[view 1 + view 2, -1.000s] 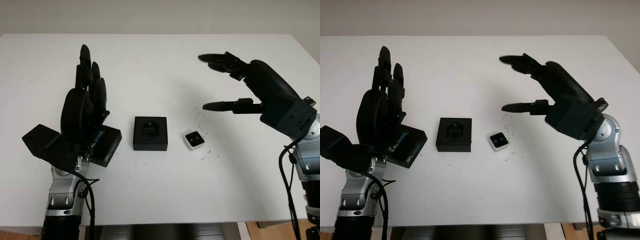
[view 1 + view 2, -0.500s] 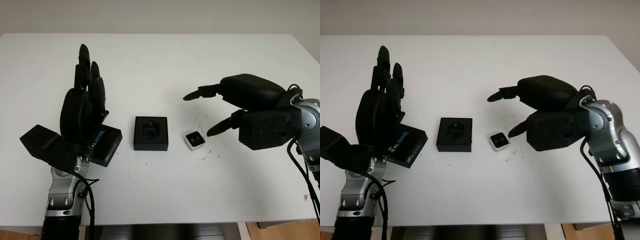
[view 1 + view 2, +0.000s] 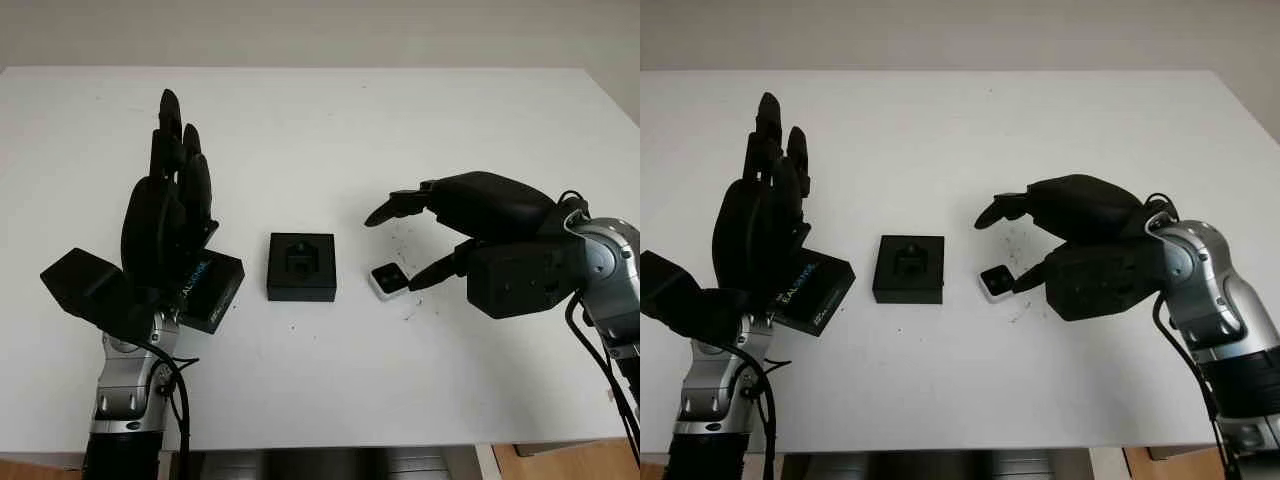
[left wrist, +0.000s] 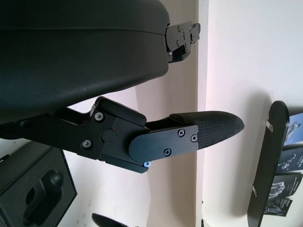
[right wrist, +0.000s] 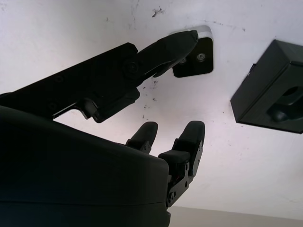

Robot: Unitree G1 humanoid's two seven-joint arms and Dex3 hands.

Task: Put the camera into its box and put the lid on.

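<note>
A small white camera [image 3: 387, 280] with a black face lies on the white table [image 3: 320, 120], just right of the open black box [image 3: 301, 266] with its moulded insert. The black lid [image 3: 207, 290] with blue lettering lies left of the box, partly behind my left hand [image 3: 170, 190], which stands upright and open above it. My right hand [image 3: 405, 245] is open and hovers over the camera; its thumb tip [image 5: 182, 41] reaches the camera's [image 5: 194, 54] right edge, while the other fingers [image 3: 395, 208] arch above the table behind it.
Fine dark specks [image 3: 410, 310] dot the table around the camera. The table's front edge [image 3: 320, 440] runs near my arms, and its right edge [image 3: 620, 110] is at the far right.
My right hand has come down and left from a raised spot toward the camera, and its thumb now reaches the camera's side. The left hand, box and lid have stayed put.
</note>
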